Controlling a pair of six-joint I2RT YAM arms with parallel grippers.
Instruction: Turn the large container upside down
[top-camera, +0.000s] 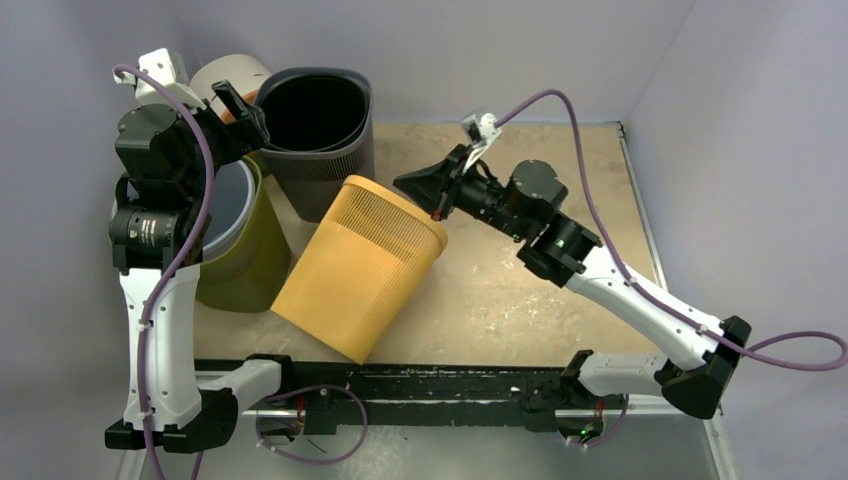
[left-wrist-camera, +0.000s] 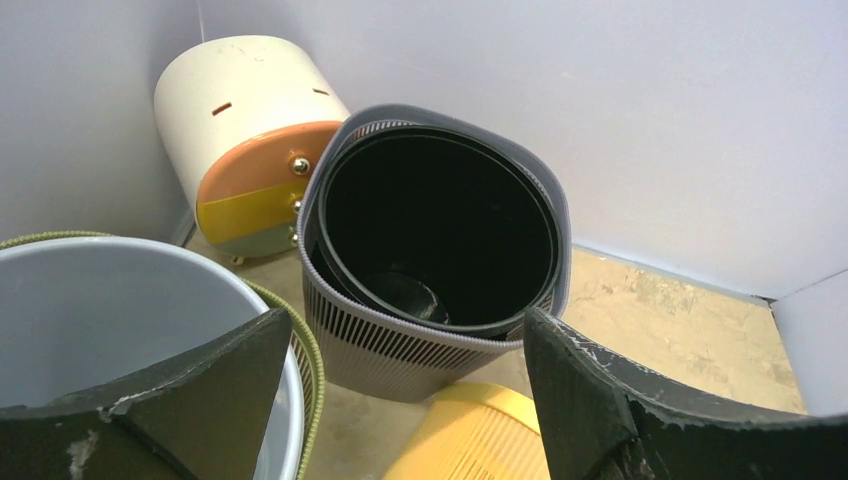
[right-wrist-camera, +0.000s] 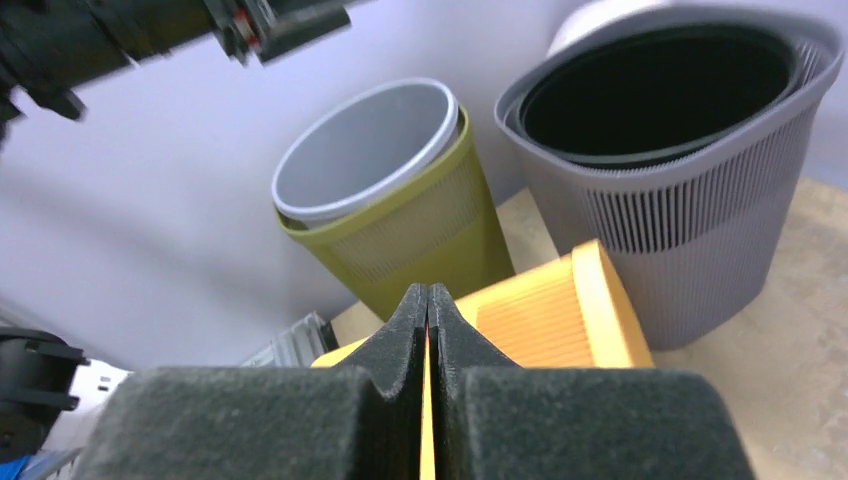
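Observation:
The large container (top-camera: 360, 270) is a yellow-orange ribbed bin lying tilted at mid-table, one end toward the back. It also shows in the left wrist view (left-wrist-camera: 480, 430) and the right wrist view (right-wrist-camera: 550, 320). My right gripper (top-camera: 400, 185) is shut and lies over that back end. In the right wrist view (right-wrist-camera: 428, 292) the fingertips meet and a thin yellow sliver shows between the pads; the wall is not pinched. My left gripper (top-camera: 240, 105) hangs wide open at the back left (left-wrist-camera: 408, 320), holding nothing, apart from the yellow bin.
A grey ribbed bin (top-camera: 320, 140) with a black liner stands upright at the back, close to the yellow bin's far end. An olive bin (top-camera: 245, 250) with a grey liner stands at the left. A white cylinder (top-camera: 228, 75) lies in the back left corner. Walls enclose the table.

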